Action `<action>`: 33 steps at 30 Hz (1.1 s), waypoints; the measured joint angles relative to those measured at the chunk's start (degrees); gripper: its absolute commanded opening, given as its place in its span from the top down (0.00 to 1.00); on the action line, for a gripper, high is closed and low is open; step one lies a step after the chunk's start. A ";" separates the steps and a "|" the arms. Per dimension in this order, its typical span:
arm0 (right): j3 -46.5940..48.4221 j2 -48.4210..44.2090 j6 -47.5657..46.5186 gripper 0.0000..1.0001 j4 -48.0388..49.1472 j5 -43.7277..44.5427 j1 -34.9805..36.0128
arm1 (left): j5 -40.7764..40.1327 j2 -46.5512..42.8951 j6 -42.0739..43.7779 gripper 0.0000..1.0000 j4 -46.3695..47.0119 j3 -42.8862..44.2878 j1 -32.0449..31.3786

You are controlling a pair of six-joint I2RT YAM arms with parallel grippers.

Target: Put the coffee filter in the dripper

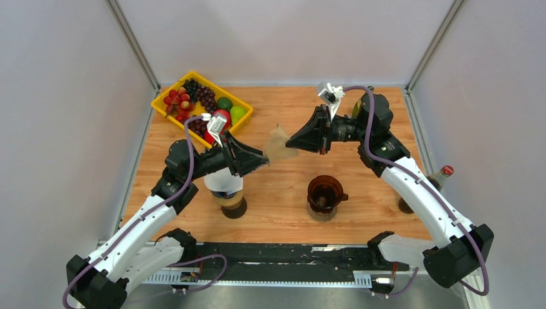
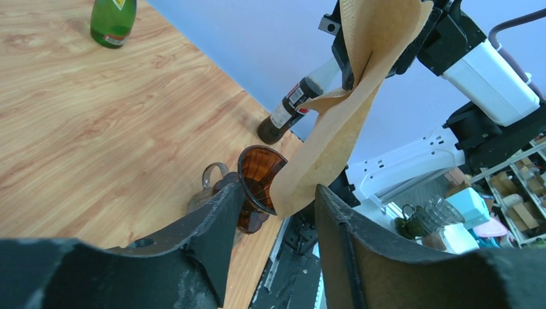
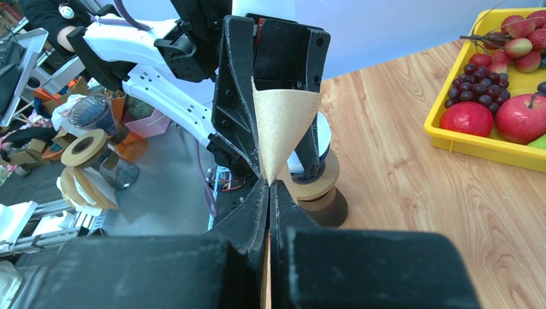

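The brown paper coffee filter (image 1: pixel 278 143) hangs in the air above the middle of the table. My right gripper (image 1: pixel 294 142) is shut on its pointed end; the right wrist view shows the filter (image 3: pixel 283 119) fanning out from the closed tips of the right gripper (image 3: pixel 270 184). My left gripper (image 1: pixel 261 158) faces it with jaws open. In the left wrist view the filter's (image 2: pixel 341 122) free edge sits between the open tips of the left gripper (image 2: pixel 278 193), not clamped. The amber glass dripper (image 1: pixel 325 193) stands empty on the table below and to the right, also in the left wrist view (image 2: pixel 257 168).
A filter holder on a dark round base (image 1: pixel 226 193) stands under my left arm. A yellow tray (image 1: pixel 156 101) of fruit is at the back left. A brown bottle with a red cap (image 1: pixel 442 174) stands at the right edge. A green bottle (image 2: pixel 112 22) stands far back.
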 measured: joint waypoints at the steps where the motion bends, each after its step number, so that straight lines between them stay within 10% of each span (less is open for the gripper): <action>1: 0.00 0.00 0.15 1.00 0.02 -0.22 0.00 | -0.02 -0.02 -0.02 0.51 -0.02 0.00 -0.04; 8: 0.00 0.00 0.37 1.00 0.22 -1.62 0.26 | 0.04 -0.17 0.02 0.66 -0.02 0.00 -0.13; 24: 0.22 2.34 0.42 1.00 0.24 -1.70 0.96 | 4.11 -0.17 -0.11 0.63 3.34 0.00 -0.70; 33: 0.39 2.97 0.46 0.86 0.24 -1.64 1.07 | 4.96 0.98 -0.11 0.99 3.65 0.35 -1.73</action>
